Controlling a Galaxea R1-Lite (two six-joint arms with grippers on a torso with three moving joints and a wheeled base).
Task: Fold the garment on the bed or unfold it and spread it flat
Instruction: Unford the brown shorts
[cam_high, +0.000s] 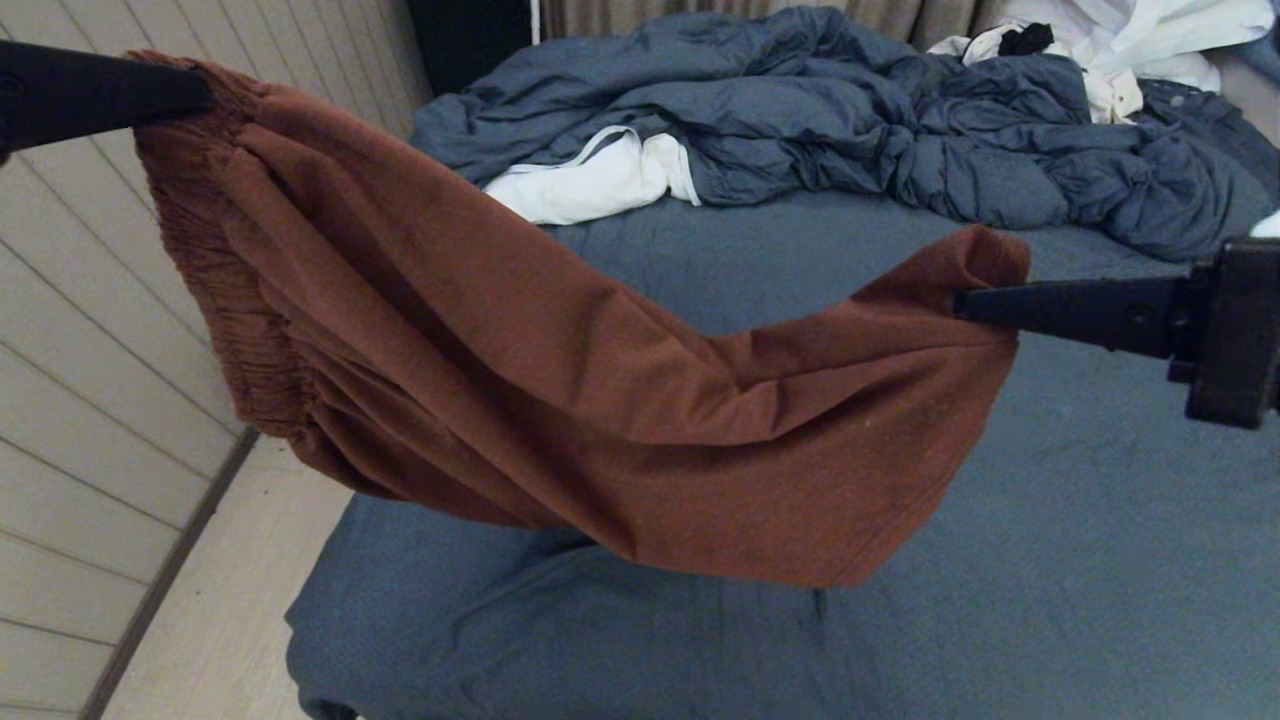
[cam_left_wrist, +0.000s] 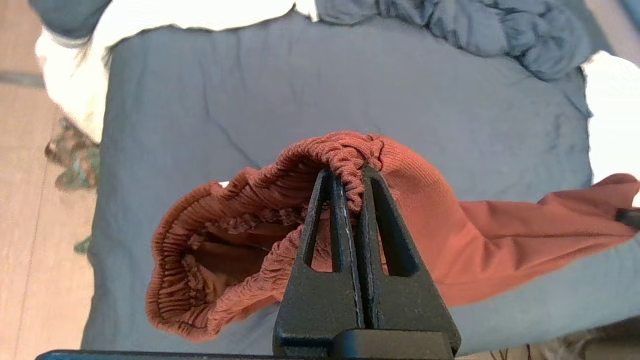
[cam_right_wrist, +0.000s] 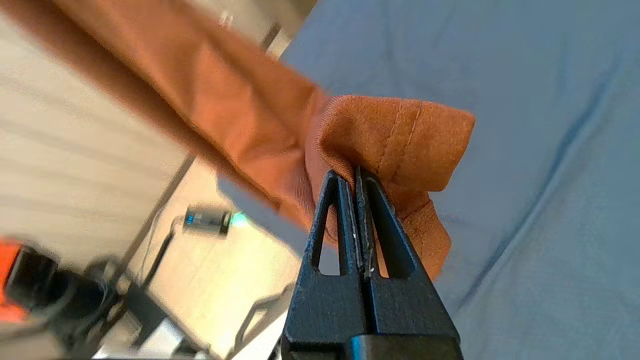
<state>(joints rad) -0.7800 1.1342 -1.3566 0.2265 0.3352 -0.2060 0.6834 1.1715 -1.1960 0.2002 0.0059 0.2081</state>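
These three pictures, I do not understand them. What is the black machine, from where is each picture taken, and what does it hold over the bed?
This is a robot with two arms that end in black pincers. One picture looks down from its head; the other two come from a camera on each wrist. The left gripper is shut on the gathered waistband of the rust-brown shorts. The right gripper is shut on a leg hem. The shorts hang between them above the bed. Farther back lie a rumpled blue duvet and white clothes.
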